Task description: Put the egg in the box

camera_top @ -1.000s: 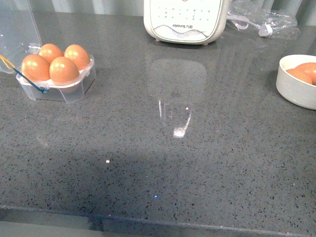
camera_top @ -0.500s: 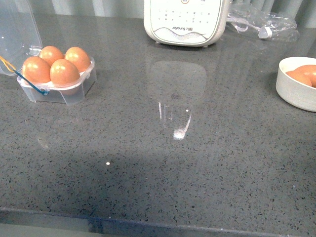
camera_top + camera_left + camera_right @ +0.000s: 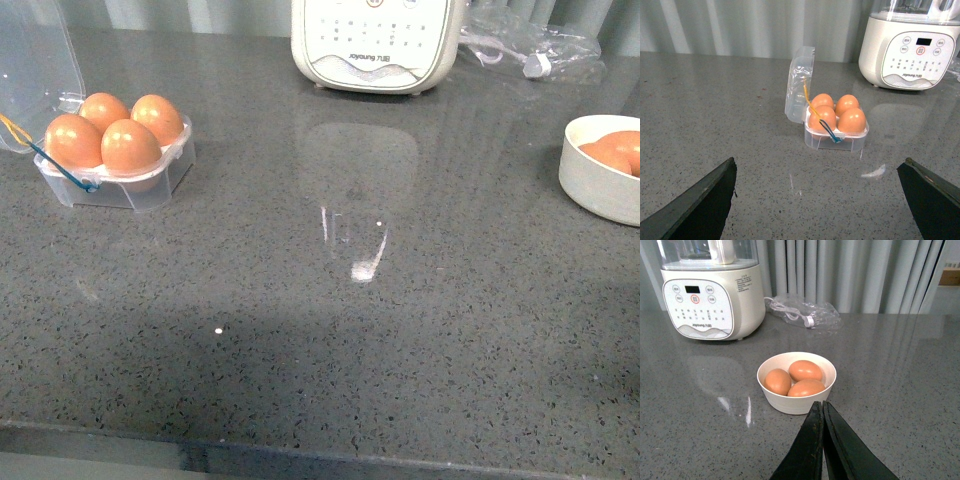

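Grey counter (image 3: 330,300) — box (image 3: 115,170) full

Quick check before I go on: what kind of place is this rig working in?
Most likely a kitchen counter, or a mock-up of one: a speckled grey stone worktop, a white countertop appliance with a button panel, brown eggs in a white bowl, and a full clear egg box.

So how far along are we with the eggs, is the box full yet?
Filling looks done: all four cells of the box hold eggs, and its lid stands open. Nothing is in hand: the left gripper is open and the right gripper is shut and empty. Three eggs remain in the white bowl, with no free cell visible.
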